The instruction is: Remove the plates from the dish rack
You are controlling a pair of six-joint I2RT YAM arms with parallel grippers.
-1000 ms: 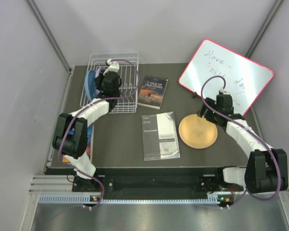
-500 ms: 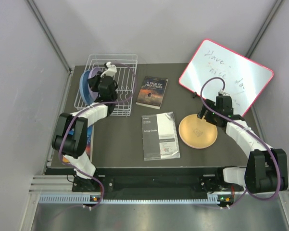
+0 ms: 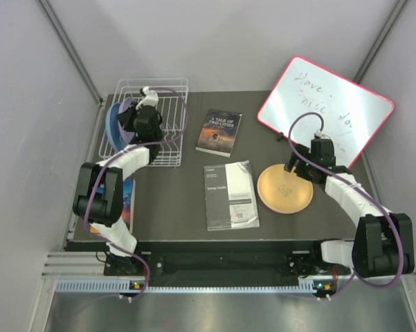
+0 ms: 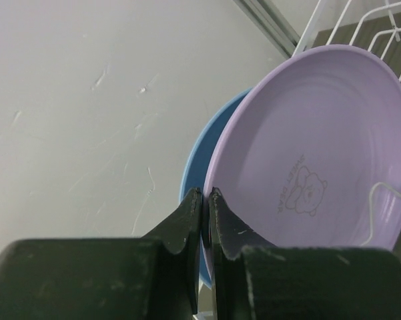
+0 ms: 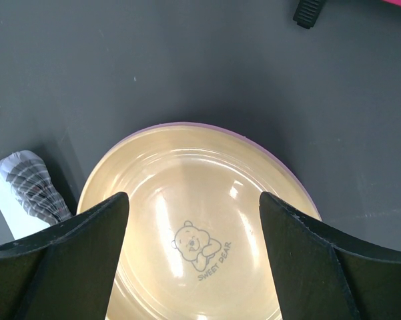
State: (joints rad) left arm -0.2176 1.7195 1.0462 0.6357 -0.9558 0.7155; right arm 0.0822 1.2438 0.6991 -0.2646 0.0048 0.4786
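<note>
The white wire dish rack (image 3: pixel 167 124) stands at the table's back left. A blue plate (image 3: pixel 111 128) stands on edge at its left side. In the left wrist view a lavender plate (image 4: pixel 320 147) stands upright in front of the blue plate (image 4: pixel 195 175), with rack wires (image 4: pixel 385 192) beside it. My left gripper (image 4: pixel 205 195) is shut on the lavender plate's rim; it also shows in the top view (image 3: pixel 130 119). An orange-tan plate (image 3: pixel 285 189) lies flat at the right, with a lavender rim (image 5: pixel 267 152) showing under it. My right gripper (image 5: pixel 193 199) hangs open just above it, empty.
A red-framed whiteboard (image 3: pixel 324 105) leans at the back right. A dark paperback (image 3: pixel 219 131) and a white setup guide (image 3: pixel 230 195) lie mid-table. A colourful book (image 3: pixel 126 199) lies at the left edge. Grey walls close in on three sides.
The left gripper has moved left with the plate's rim, and the dish rack has slid left with it. The right arm has barely moved.
</note>
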